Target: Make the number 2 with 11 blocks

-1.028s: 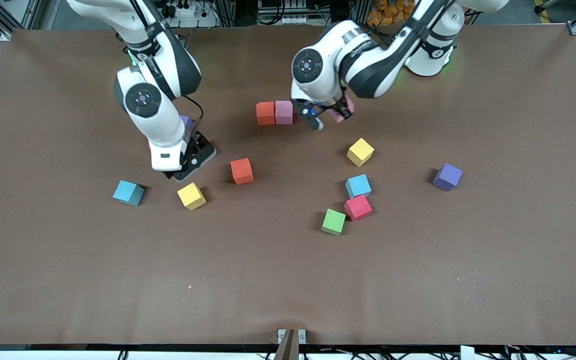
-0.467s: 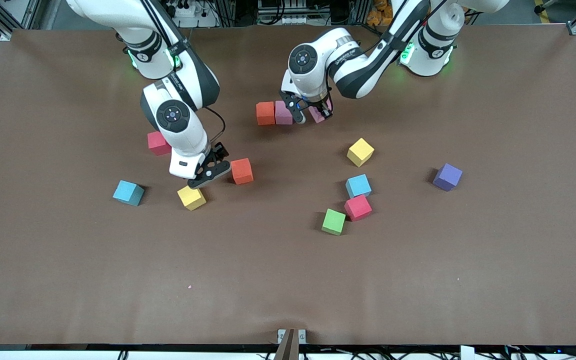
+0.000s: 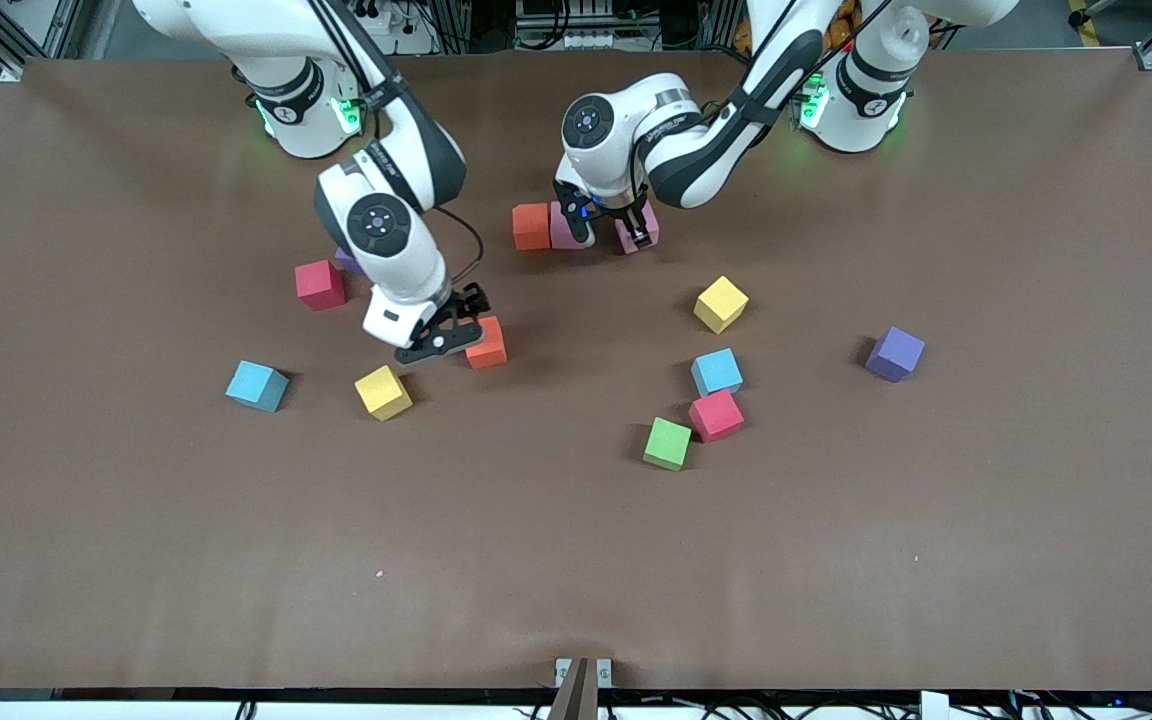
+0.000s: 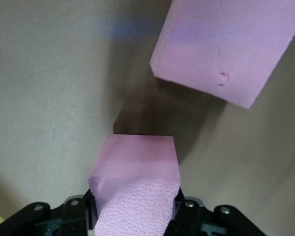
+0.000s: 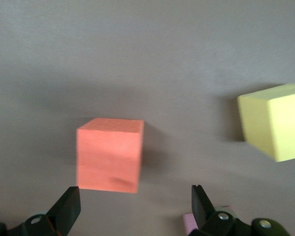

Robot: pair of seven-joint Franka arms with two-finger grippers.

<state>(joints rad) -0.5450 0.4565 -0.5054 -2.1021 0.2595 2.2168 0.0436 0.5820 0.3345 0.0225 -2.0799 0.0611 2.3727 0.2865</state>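
Number 2 barely begun: on the table (image 3: pixel 936 600), at 12 o'clock from its middle, only a placed orange cube (image 3: pixel 530 226) and a placed pink cube (image 4: pixel 226 49) stand touching in a row. Left gripper (image 4: pixel 135 216) is clamped on a second pink cube (image 4: pixel 137 167), low at 3 o'clock of the placed pink one, with a gap showing between them; whether it touches the table, can't tell. Right gripper (image 5: pixel 135 209) hangs with fingers spread wide over the loose orange cube (image 5: pixel 109 155), at 10 o'clock from table middle, nothing gripped. Judged: two of fourteen set, a third about to land, eleven left to fetch. Count of blocks: two orange, three pale pink, two deep pink-red (image 3: pixel 320 284) (image 3: pixel 715 415), two yellow (image 3: pixel 383 392) (image 3: pixel 721 304), two light blue (image 3: pixel 257 386) (image 3: pixel 716 371), one green (image 3: pixel 667 443) at 5 o'clock. Also two purple cubes, one in the open (image 3: pixel 895 353), one mostly hidden by the right arm.
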